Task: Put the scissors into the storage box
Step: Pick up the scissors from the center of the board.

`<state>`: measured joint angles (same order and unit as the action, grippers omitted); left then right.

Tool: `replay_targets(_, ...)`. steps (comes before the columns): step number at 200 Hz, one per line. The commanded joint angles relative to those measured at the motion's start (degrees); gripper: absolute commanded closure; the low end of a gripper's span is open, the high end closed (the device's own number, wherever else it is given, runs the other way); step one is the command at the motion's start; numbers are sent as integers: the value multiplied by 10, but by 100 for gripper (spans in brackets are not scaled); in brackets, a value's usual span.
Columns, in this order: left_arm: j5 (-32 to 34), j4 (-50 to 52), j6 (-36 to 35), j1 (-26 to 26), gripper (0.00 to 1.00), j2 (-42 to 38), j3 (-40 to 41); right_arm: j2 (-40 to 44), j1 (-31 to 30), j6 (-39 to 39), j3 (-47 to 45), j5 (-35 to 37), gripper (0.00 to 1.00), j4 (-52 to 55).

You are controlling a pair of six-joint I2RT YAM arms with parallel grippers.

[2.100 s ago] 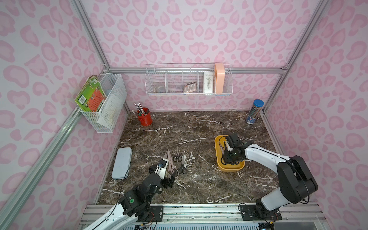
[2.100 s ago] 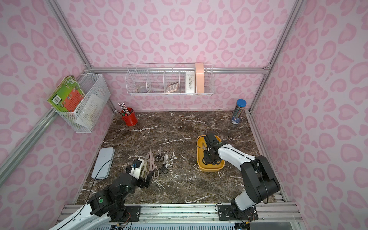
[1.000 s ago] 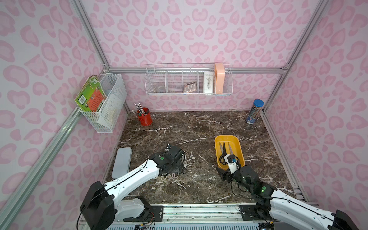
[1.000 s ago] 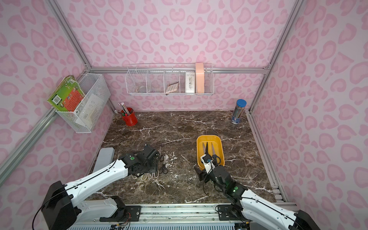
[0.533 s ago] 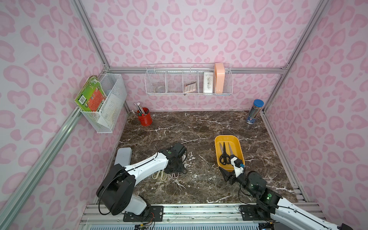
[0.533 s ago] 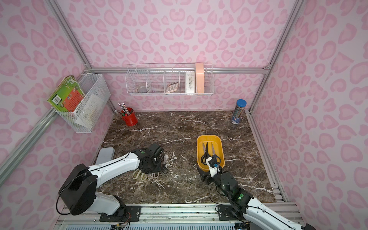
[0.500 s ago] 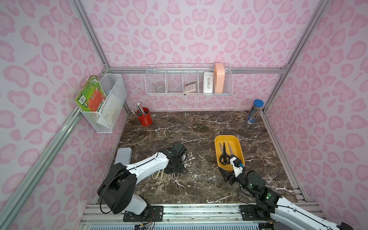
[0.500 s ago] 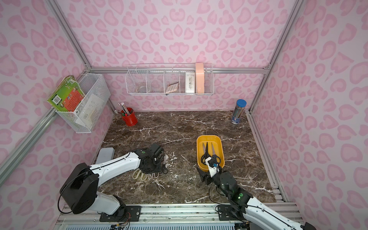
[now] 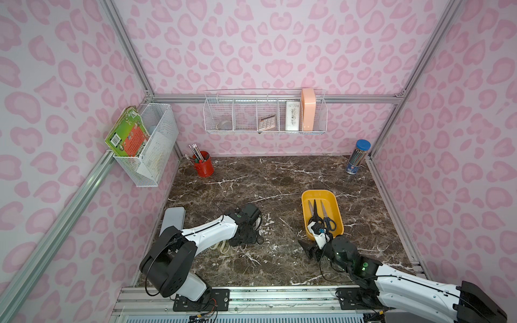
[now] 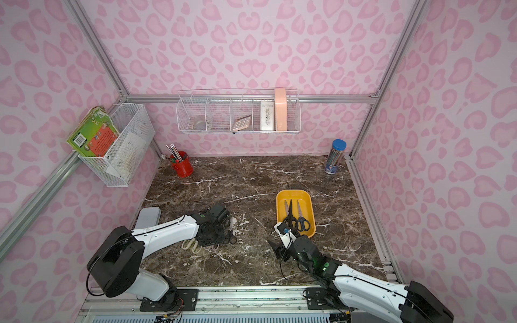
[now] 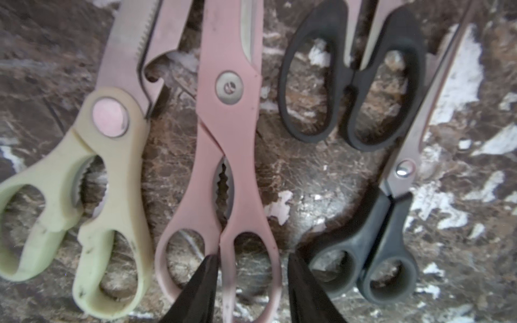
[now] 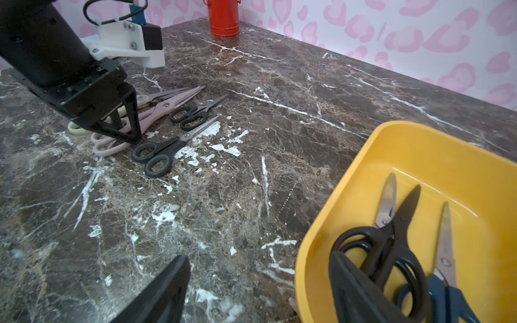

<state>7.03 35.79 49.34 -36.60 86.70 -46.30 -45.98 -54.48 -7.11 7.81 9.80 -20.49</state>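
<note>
The yellow storage box [image 9: 319,193] [image 10: 293,193] [image 12: 419,145] holds black-handled scissors [image 9: 316,215] and a blue-handled pair [image 9: 330,223]. Several more scissors lie in a row on the marble: cream [image 11: 106,156], pale pink [image 11: 229,145], small black [image 11: 349,84] and a longer black pair [image 11: 391,223]. My left gripper [image 11: 251,279] [image 12: 120,134] is down on the row, open. Its fingers straddle one handle loop of the pink pair, with a small gap on one side. My right gripper [image 12: 257,268] [image 9: 313,243] hangs open and empty over the table by the box's near corner.
A grey-blue case [image 9: 173,221] lies by the left wall. A red pencil cup [image 9: 203,166] stands at the back left and a blue-capped pencil tube [image 9: 358,156] at the back right. White wire baskets [image 9: 265,114] hang on the walls.
My right gripper has left the box and drawn back toward the front. My left arm has reached out over the scissors row, and its open jaws are now round the pink handle.
</note>
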Motion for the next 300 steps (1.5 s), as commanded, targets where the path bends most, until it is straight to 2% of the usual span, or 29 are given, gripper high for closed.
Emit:
replay_targets(1,0,-3,6,1,55,0,6,10,-1,3,-1,12,20,-19)
replay_targets(26,5,13,-10,1,59,-15,-10,13,-1,4,-2,14,19,-20)
replay_targets(80,38,42,-18,2,56,-72,-2,-1,-2,6,3,7,19,-21)
replay_targets(125,23,16,-27,4,53,-41,18,-16,-17,20,7,-7,16,-25)
replay_targets(190,32,-11,-41,7,56,14,12,-39,-28,22,15,4,16,-27)
replay_targets(232,27,-31,-38,7,60,43,14,-47,-30,20,17,9,15,-28)
replay_targets(261,36,-27,-45,7,69,46,8,-53,-30,20,19,11,15,-28)
replay_targets(293,51,-9,-52,7,72,47,-4,-58,-30,19,22,12,15,-28)
replay_targets(300,51,-6,-56,7,75,48,-8,-59,-30,18,22,16,15,-28)
